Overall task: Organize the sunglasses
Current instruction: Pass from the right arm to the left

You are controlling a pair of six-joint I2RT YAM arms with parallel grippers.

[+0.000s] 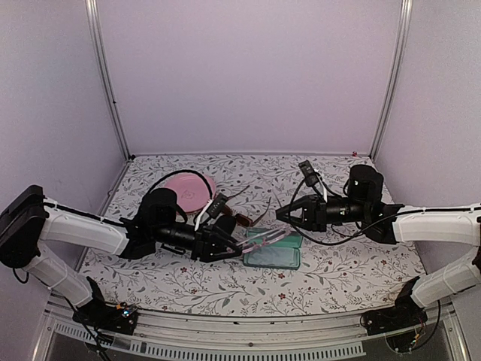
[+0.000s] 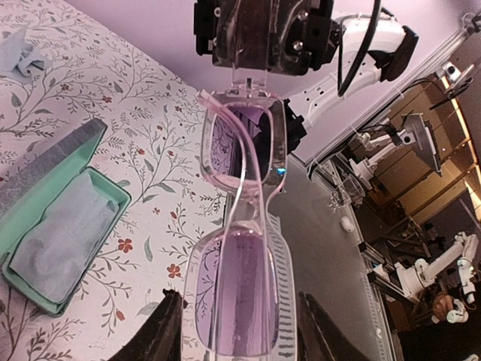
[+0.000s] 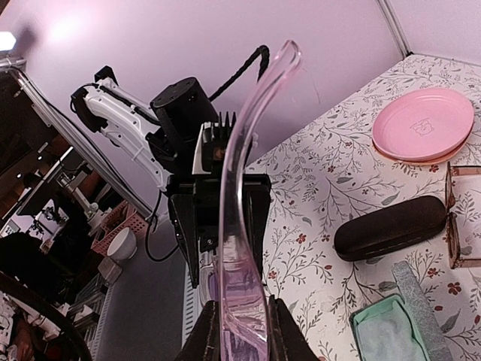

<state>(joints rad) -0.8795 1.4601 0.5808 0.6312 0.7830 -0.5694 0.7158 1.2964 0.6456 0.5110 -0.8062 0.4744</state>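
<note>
The pale, near-transparent sunglasses [image 1: 267, 239] hang in the air between my two arms, above the open green case [image 1: 274, 258]. My right gripper [image 3: 244, 331] is shut on one lens end of the pale sunglasses [image 3: 244, 248]. My left gripper [image 2: 237, 331] straddles the other lens of the sunglasses [image 2: 240, 248], a black finger close on each side with no gap showing. The reddish-brown sunglasses [image 1: 240, 218] lie unfolded on the table behind the case, also seen at the right edge of the right wrist view [image 3: 458, 226].
A pink plate [image 1: 188, 188] sits at the back left. A black oblong case [image 3: 387, 226] lies shut near the reddish-brown sunglasses. The green case [image 2: 60, 226] lies open with a pale cloth inside. The table's near edge runs in front of the held glasses.
</note>
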